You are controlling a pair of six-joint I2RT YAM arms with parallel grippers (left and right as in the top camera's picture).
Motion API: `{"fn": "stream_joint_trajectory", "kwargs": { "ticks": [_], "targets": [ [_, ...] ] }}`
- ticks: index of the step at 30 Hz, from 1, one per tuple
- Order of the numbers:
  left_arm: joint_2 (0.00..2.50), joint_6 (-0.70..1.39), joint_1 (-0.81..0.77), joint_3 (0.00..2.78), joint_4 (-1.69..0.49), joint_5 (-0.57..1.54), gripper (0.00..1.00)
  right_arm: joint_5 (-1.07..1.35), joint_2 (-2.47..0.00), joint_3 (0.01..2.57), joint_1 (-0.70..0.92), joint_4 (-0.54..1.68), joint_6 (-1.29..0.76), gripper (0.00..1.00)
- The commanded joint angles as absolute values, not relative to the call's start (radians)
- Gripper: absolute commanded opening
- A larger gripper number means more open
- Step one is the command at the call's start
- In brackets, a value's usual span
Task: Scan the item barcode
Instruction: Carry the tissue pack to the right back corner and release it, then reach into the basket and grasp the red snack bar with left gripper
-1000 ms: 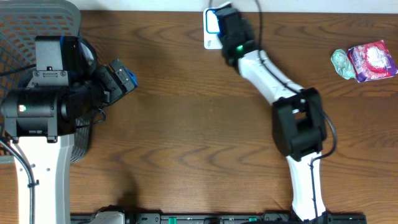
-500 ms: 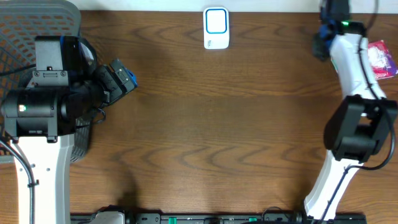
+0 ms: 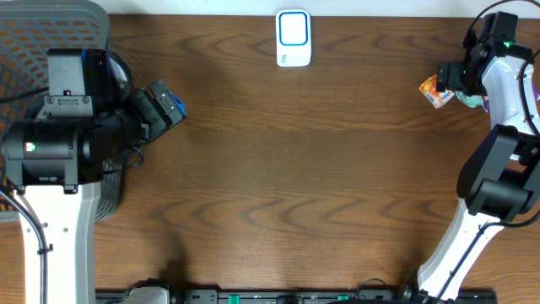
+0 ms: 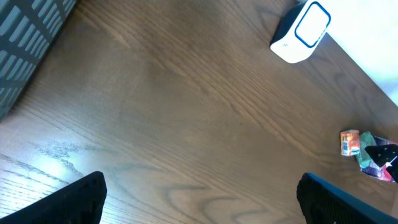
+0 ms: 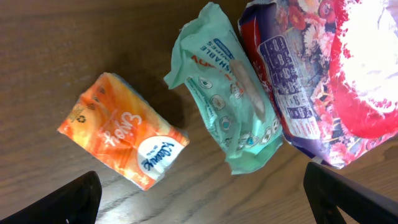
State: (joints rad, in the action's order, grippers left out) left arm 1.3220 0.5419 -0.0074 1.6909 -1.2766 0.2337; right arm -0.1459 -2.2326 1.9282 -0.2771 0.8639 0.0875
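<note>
At the right end of the bench (image 3: 278, 169), three packs sit close together, well apart from the scanner (image 3: 294, 38) at the far edge. They look like a pile of already scanned packs.

The orange tissue pack (image 5: 124, 146) lies flat just beside the teal wipes pack (image 5: 227, 106), which touches the red-purple packet (image 5: 323, 81). The orange one is likely the item just scanned, and it lies clear on three sides.

- **Right fingers** (image 5: 62, 202): spread wide above the pile, holding nothing; looks like they just released the orange pack.
- **Left fingers** (image 4: 68, 202): also wide and empty, parked by the basket (image 3: 51, 29), likely to keep out of the way.
- **Orange pack:** in the right wrist view its long axis runs diagonally, upper left to lower right. The printed face is up and no barcode is visible, but it has probably been scanned already.
</note>
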Motion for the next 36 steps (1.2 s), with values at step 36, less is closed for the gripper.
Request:
{"fn": "stream_joint_trajectory", "kwargs": {
  "ticks": [36],
  "targets": [
    [1.311, 0.566, 0.008, 1.728, -0.937, 0.499, 0.98, 0.308, -1.707, 1.924, -0.262, 1.075, -0.055, 0.99]
  ]
}}
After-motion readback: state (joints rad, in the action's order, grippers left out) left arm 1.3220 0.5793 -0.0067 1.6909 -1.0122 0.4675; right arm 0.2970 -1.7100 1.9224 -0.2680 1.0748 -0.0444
